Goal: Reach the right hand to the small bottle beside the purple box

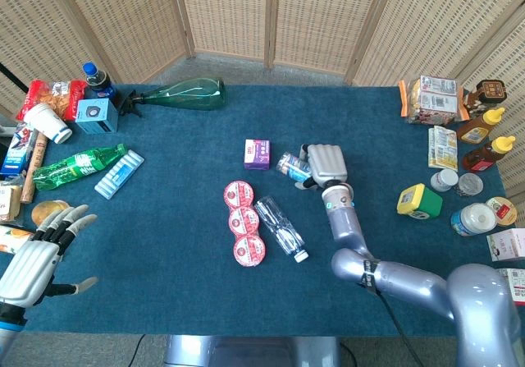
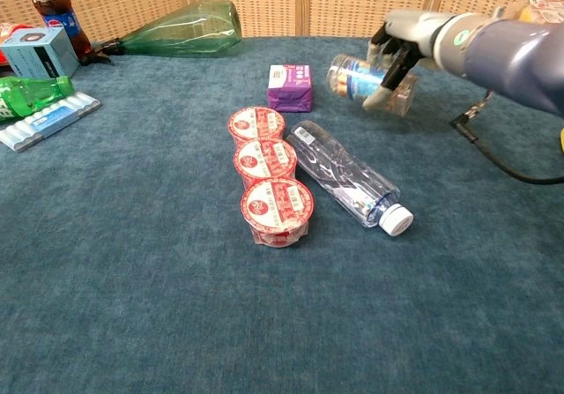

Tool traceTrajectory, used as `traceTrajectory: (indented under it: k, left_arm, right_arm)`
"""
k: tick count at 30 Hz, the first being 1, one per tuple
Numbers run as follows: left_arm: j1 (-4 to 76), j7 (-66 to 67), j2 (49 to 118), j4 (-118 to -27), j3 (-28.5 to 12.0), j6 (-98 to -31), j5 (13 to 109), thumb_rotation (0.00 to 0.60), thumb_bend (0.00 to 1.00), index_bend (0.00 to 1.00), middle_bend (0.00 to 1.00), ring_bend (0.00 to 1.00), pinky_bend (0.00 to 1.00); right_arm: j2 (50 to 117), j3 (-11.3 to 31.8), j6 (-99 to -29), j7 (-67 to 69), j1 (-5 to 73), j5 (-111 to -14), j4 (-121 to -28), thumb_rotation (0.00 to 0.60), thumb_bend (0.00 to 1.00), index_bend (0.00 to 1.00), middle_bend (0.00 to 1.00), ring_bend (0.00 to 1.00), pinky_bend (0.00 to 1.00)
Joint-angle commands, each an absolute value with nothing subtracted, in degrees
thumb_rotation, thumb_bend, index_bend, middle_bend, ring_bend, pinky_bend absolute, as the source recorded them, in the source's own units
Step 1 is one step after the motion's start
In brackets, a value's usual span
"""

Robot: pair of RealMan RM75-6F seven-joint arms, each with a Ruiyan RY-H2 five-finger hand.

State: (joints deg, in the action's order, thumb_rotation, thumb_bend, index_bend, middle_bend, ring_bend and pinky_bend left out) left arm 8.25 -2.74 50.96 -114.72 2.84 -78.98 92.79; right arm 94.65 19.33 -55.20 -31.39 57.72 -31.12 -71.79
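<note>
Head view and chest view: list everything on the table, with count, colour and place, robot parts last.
Small clear bottle with blue label: 1, lifted off the cloth beside the purple box, held.
Purple box: 1, table centre.
Red-lidded cups: 3, in a row, centre front.
Clear plastic water bottle: 1, lying right of the cups.
Green glass vase: 1, lying at the far edge.
Green soda bottle: 1, lying at left.
Blue box: 1, far left.
Cola bottle: 1, dark, far left.
Brown sauce bottles: 2 with yellow caps, right edge.
Yellow-lidded tub: 1, right.
Blue tablecloth: 1.
Right hand: grips the small bottle.
Left hand: open, front left corner.
</note>
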Motion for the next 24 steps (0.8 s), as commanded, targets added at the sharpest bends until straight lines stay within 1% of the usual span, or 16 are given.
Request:
traceTrajectory:
  k: [1,7,11,14,18,24]
  left_arm:
    - [8.47,-2.52,51.16,-114.81,2.78,-78.68,92.85,0.6,0.1,0.14,0.0,0.0,0.0]
    - [9.16,-1.62,51.4,-115.42,2.45,-77.75,92.61,0.6,0.1,0.14,0.0,0.0,0.0]
    - [9.62,-1.03,51.57,-115.82,2.28,-77.07,92.35,0.6,0.1,0.14,0.0,0.0,0.0]
    - [9.81,-0.67,51.6,-116.09,2.12,-76.93,92.21,0.6,0.1,0.14,0.0,0.0,0.0]
    - [10.02,-0.53,51.75,-116.19,2.01,-76.69,92.02,0.6,0.1,0.14,0.0,0.0,0.0]
    - [10.3,-0.59,52.03,-116.02,1.97,-76.29,91.85,0.6,0.1,0.14,0.0,0.0,0.0]
  right_arm:
    - [91.19,20.31,-57.98,-27.6,54.82,-34.71,-75.81,0.6,0.0,0.78,1.0,1.0,0.96]
    - [85.4,23.59,-60.29,-20.03,50.96,-38.98,-83.94,0.6,0.0,0.78,1.0,1.0,0.96]
    - [82.04,26.57,-60.95,-15.16,49.1,-40.12,-89.45,0.6,0.0,0.77,1.0,1.0,0.96]
    - [79.77,27.85,-61.53,-13.41,48.14,-40.93,-92.52,0.6,0.0,0.77,1.0,1.0,0.96]
    - [77.29,28.57,-62.43,-12.52,47.08,-41.63,-95.82,0.6,0.0,0.77,1.0,1.0,0.96]
    - [74.92,28.47,-63.25,-12.17,46.08,-42.2,-98.9,0.6,0.0,0.77,1.0,1.0,0.96]
